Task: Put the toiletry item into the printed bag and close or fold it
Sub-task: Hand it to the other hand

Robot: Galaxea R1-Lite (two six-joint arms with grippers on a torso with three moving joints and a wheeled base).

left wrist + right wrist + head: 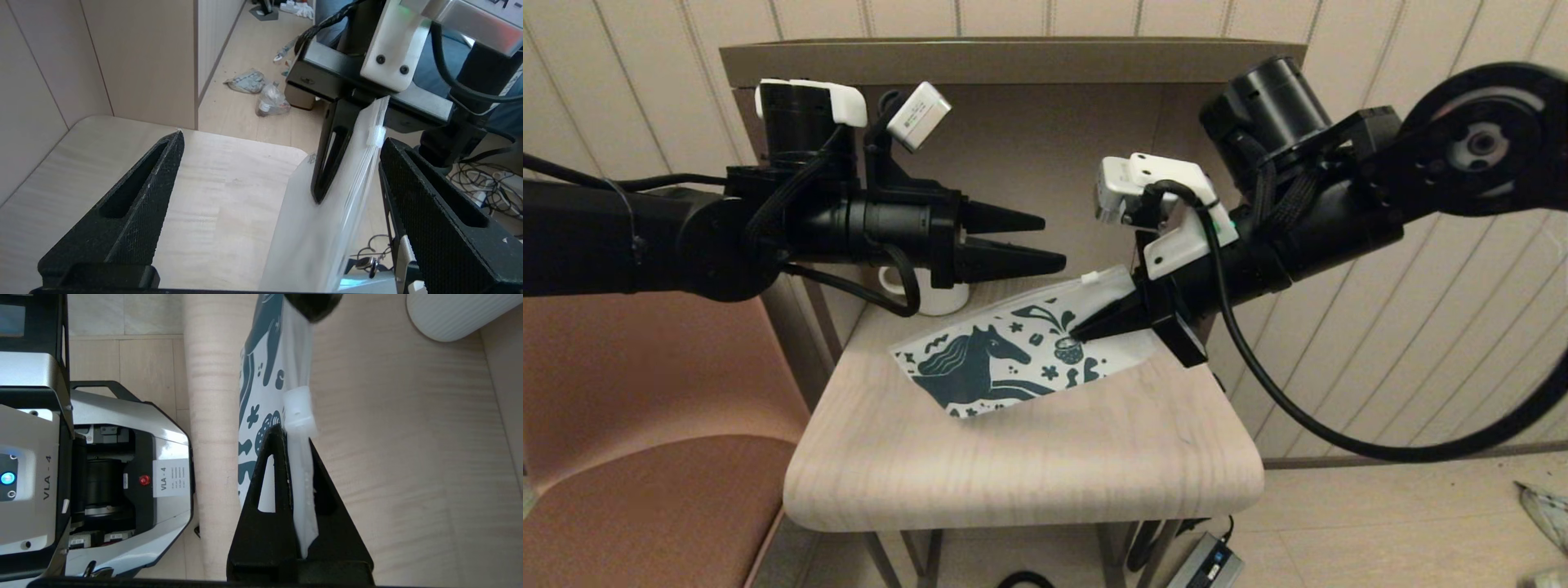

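While one flat white horse-printed pouch (1021, 355) is pinched along its zip edge by the right gripper (295, 437), the left gripper (1054, 242) hovers spread, beside one white ribbed mug (935, 296).

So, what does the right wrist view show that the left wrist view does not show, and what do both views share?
Only the right wrist view shows the printed bag's teal print, the white ribbed mug and the robot's base beside the table. It also shows the right gripper shut on the bag's zip edge, just behind the slider.

Only the left wrist view shows the left gripper open and empty, and litter and cables on the floor.

Both show the wooden table, the bag, its white slider and the right gripper.
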